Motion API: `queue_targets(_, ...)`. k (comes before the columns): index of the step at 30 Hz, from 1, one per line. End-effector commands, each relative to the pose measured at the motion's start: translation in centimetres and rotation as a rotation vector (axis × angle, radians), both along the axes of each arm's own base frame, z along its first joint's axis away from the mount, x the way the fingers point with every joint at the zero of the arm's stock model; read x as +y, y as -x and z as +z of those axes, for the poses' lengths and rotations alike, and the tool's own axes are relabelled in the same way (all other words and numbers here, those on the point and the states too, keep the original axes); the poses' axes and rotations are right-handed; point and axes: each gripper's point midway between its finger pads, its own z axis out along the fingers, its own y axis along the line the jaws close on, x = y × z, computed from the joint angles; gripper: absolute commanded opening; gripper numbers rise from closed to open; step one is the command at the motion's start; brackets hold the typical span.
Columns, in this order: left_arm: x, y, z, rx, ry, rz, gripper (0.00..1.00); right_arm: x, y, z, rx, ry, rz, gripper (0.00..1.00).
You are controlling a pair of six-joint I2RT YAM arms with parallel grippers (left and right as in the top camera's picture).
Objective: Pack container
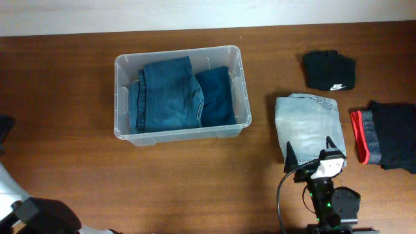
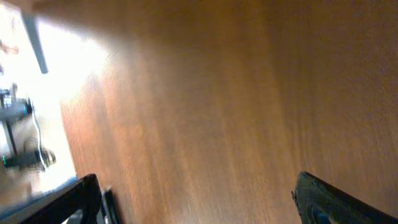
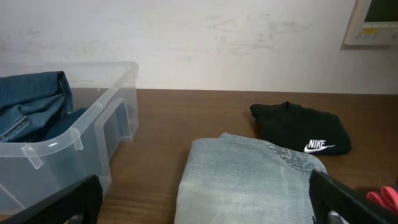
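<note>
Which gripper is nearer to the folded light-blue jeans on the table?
Right. The right gripper is at the near edge of the light-blue jeans; the left gripper is over bare wood, to the left of the container.

A brown wooden table point(image 1: 65, 130) holds folded clothes. On the right lies a pale, light-wash pair of jeans point(image 1: 307, 123). Farther back sits a black garment point(image 1: 328, 70) with a white Nike logo. At the right edge is a dark garment point(image 1: 390, 136) with red and grey trim. Two folded blue denim pieces point(image 1: 166, 94) lie side by side in the container point(image 1: 182, 134). A pale wall point(image 3: 186, 37) stands behind.
</note>
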Motion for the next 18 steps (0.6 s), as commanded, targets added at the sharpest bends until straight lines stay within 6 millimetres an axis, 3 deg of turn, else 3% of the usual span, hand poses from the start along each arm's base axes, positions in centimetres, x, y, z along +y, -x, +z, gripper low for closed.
queue_targets(1, 0.9, 2.2, 0.9, -0.069, 0.003, 0.17, 0.99, 0.0, 0.0, -0.1, -0.002, 0.001, 0.005, 0.99)
queue_targets(7, 2.2, 5.2, 0.4, -0.115, 0.073, 0.305, 0.99, 0.0, 0.0, -0.2, 0.007, -0.099, 0.0, 0.99)
queue_targets(13, 1.6, 5.7, 0.0, -0.163, 0.16, 0.337, 0.99, 0.4, 0.0, 0.3, 0.001, -0.233, 0.016, 0.99)
queue_targets(18, 1.4, 5.8, 1.0, -0.186, 0.139, 0.312, 1.0, 0.9, 0.1, 0.4, 0.004, -0.25, 0.044, 0.98)
